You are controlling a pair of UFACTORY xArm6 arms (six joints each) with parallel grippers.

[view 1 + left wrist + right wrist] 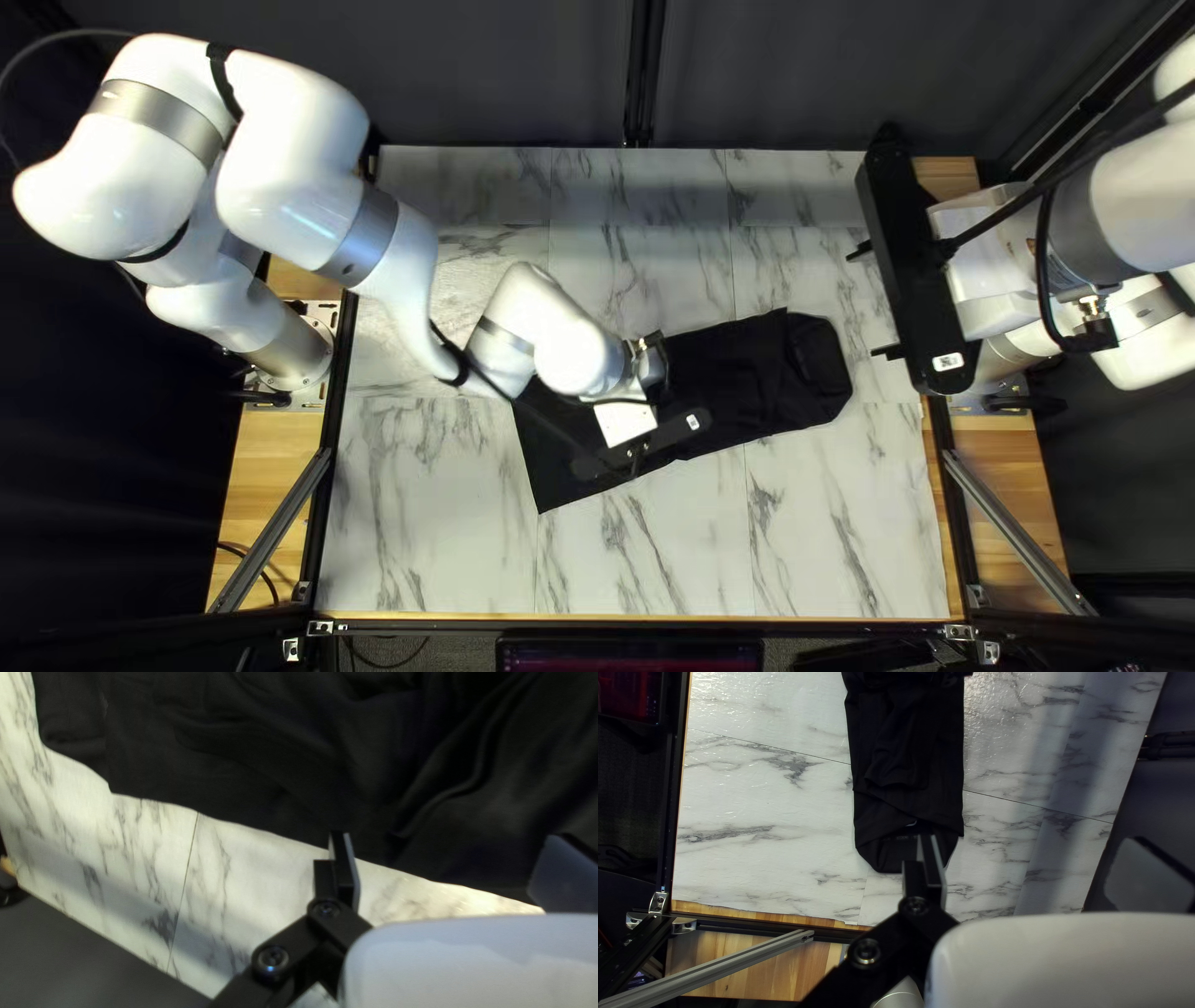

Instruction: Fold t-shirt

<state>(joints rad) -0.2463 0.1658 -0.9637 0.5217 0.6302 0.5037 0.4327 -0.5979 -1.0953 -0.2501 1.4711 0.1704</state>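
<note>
In the top left view my left gripper (pixel 641 446) is over the black t-shirt (pixel 737 380), its fingertips not tucked beneath it. The shirt lies as a long folded strip, slanting across the table, with its collar end toward my right arm. My right gripper (pixel 871 301) stands open beyond that end, off the cloth. In the left wrist view my left gripper (pixel 448 871) has its fingers wide apart near the edge of the wrinkled shirt (pixel 280 746), not closed on cloth. The right wrist view has my right gripper (pixel 1041 871) open, with the shirt (pixel 903 765) ahead.
The marble-patterned table (pixel 436 523) surrounds the shirt. Metal frame bars (pixel 271 529) run along the table's sides, and a dark curtain (pixel 498 75) hangs behind the far edge. A screen (pixel 629 655) sits at the near edge.
</note>
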